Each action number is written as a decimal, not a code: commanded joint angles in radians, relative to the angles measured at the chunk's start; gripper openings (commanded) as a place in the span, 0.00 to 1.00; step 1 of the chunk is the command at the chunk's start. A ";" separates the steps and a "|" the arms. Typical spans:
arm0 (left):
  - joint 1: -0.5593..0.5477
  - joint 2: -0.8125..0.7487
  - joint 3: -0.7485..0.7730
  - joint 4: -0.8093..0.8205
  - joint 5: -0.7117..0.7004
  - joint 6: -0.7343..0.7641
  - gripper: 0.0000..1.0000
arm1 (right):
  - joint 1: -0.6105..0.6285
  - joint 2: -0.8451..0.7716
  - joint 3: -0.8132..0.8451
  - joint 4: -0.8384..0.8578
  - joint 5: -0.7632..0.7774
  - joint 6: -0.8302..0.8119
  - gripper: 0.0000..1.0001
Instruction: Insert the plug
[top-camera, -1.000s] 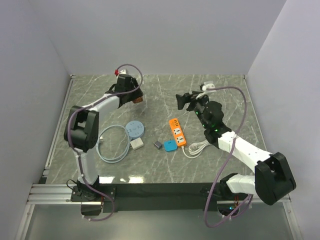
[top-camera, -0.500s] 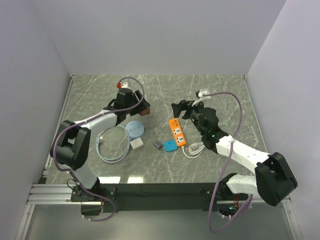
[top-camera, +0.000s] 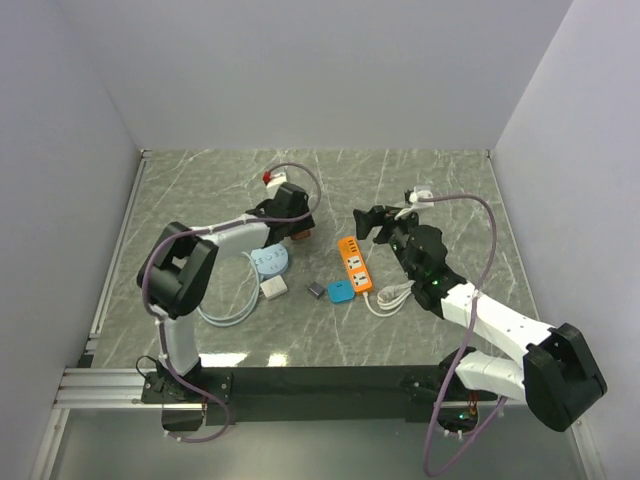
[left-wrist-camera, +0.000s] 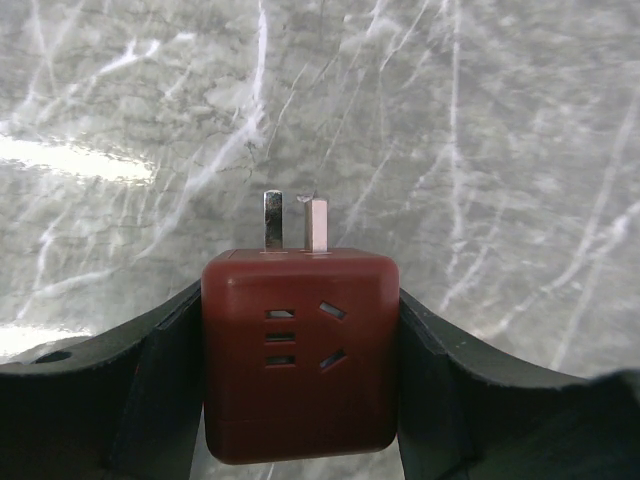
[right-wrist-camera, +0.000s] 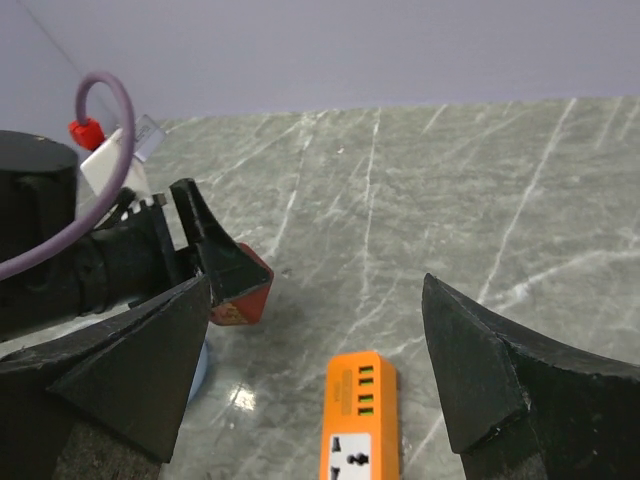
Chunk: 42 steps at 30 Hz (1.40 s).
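A dark red cube plug (left-wrist-camera: 298, 355) with two metal prongs (left-wrist-camera: 295, 222) pointing away sits clamped between the black fingers of my left gripper (left-wrist-camera: 300, 305). From above, the plug (top-camera: 298, 236) hangs just left of the orange power strip (top-camera: 355, 265), which lies flat on the marble table. My right gripper (top-camera: 366, 224) hovers over the strip's far end, jaws wide apart and empty. In the right wrist view the strip (right-wrist-camera: 358, 420) lies below my right gripper (right-wrist-camera: 318, 290), and the plug (right-wrist-camera: 240, 295) shows at the left in the left fingers (right-wrist-camera: 205, 245).
A round blue disc (top-camera: 268, 258), a white cube adapter (top-camera: 273, 288), a small grey block (top-camera: 316, 290) and a blue piece (top-camera: 342, 291) lie left of the strip. A coiled pale cable (top-camera: 222, 295) lies further left; the strip's white cord (top-camera: 392, 297) bunches at its near end.
My left arm has carried the plug right and nearer, from a little left of the table's middle to just beside the strip. The right gripper has shifted a little above the strip's far end.
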 joint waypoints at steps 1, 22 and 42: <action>-0.028 0.041 0.094 -0.050 -0.102 0.000 0.00 | 0.006 -0.059 -0.030 0.038 0.046 -0.008 0.92; -0.040 0.045 0.077 -0.015 0.043 0.063 0.99 | 0.006 0.001 -0.032 0.047 0.020 0.026 0.98; 0.239 -0.345 -0.243 0.172 0.104 0.147 0.99 | 0.192 0.446 0.214 0.092 0.101 -0.003 0.97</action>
